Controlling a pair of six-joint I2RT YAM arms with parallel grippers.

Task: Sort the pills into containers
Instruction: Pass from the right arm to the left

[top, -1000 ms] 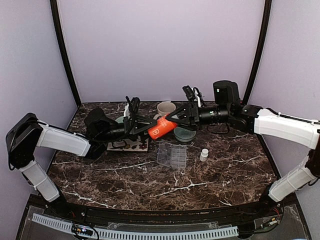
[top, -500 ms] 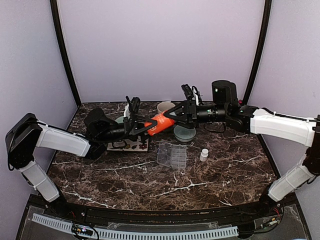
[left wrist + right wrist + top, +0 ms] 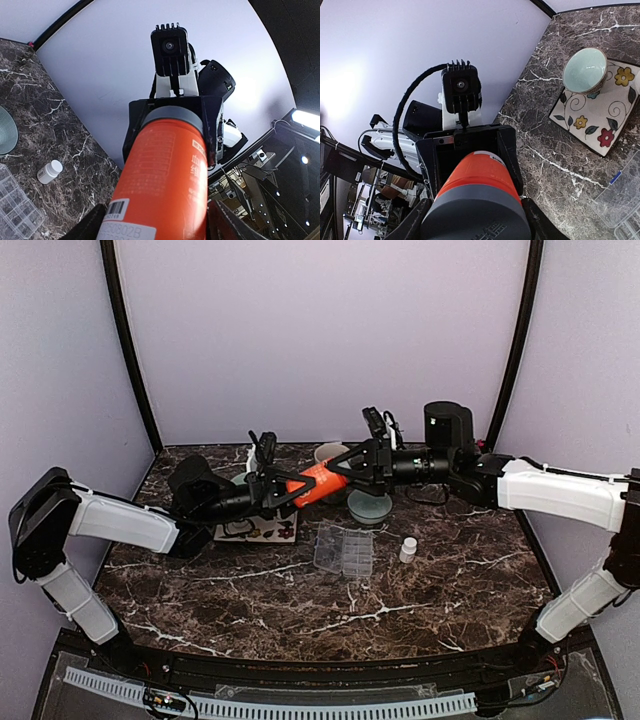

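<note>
Bottle: an orange plastic bottle with a grey cap [image 3: 318, 483] is being held clear of the surface at the centre of the overhead frame, tilted, with the cap end toward the upper right.
Right fingers: the right fingers [image 3: 410, 227] are being pressed onto the grey cap end.
Left fingers: the left fingers [image 3: 90, 230] are being held on either side of the labelled base; whether it is being squeezed cannot be told.
Pill box: a flat clear plastic compartment box [image 3: 343, 550] is being carried by the dark marbled surface [image 3: 250, 590], just below centre.
Pills: too small to be made out.
White bottle: a small white bottle [image 3: 408, 549] is standing just right of the box.
</note>
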